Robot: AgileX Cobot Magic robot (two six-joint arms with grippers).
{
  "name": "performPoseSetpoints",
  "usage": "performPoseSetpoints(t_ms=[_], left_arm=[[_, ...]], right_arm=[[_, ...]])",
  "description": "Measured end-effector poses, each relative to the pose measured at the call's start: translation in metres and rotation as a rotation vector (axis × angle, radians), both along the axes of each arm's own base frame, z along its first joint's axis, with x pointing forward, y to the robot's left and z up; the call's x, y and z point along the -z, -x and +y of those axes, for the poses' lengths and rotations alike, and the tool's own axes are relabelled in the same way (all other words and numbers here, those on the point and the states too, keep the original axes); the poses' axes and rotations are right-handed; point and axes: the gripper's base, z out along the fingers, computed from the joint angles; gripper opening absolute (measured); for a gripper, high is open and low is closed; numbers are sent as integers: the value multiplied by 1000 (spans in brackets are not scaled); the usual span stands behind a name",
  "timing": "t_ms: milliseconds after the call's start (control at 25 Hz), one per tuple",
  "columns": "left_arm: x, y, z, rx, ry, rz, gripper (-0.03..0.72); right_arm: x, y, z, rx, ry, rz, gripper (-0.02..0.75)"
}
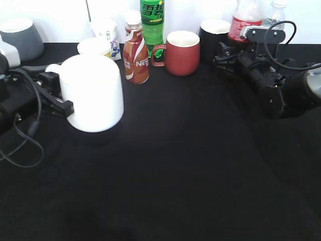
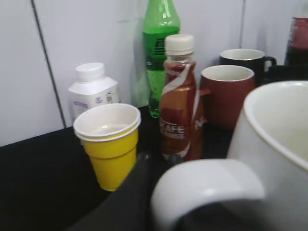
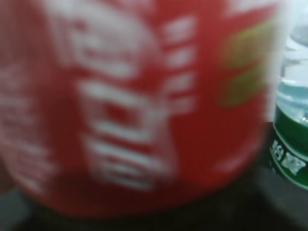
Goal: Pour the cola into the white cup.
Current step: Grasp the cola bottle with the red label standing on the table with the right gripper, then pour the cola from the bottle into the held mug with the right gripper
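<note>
The white cup [image 1: 93, 93] is held at its handle by the left gripper [image 1: 64, 106], readied for pouring. The cola [image 1: 245, 22] fills the view just ahead of the right gripper [image 1: 225, 54]; its jaws are wide open, but whether they are moving cannot be told.

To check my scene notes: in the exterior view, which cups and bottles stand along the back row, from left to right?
Grey mug → Nescafe bottle → green soda bottle → red mug → black mug → cola.

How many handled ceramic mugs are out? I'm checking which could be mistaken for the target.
4: the large white ceramic mug front left at the left gripper, grey mug back left, dark red mug centre back, black mug beside it. Others may be hidden.
</note>
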Motion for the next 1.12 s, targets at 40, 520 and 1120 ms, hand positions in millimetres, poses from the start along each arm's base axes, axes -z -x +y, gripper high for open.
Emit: performPoseSetpoints(t_ms=[40, 520, 1120], left_arm=[[0, 0, 0, 2, 0, -1, 65], [-2, 0, -1, 7, 8, -16, 64], [-2, 6, -10, 131, 9, -27, 64]], right_arm=[[1, 0, 0, -1, 5, 0, 488], [-18, 31, 7, -162, 118, -107, 405], [-62, 87, 105, -659, 553, -502, 386]])
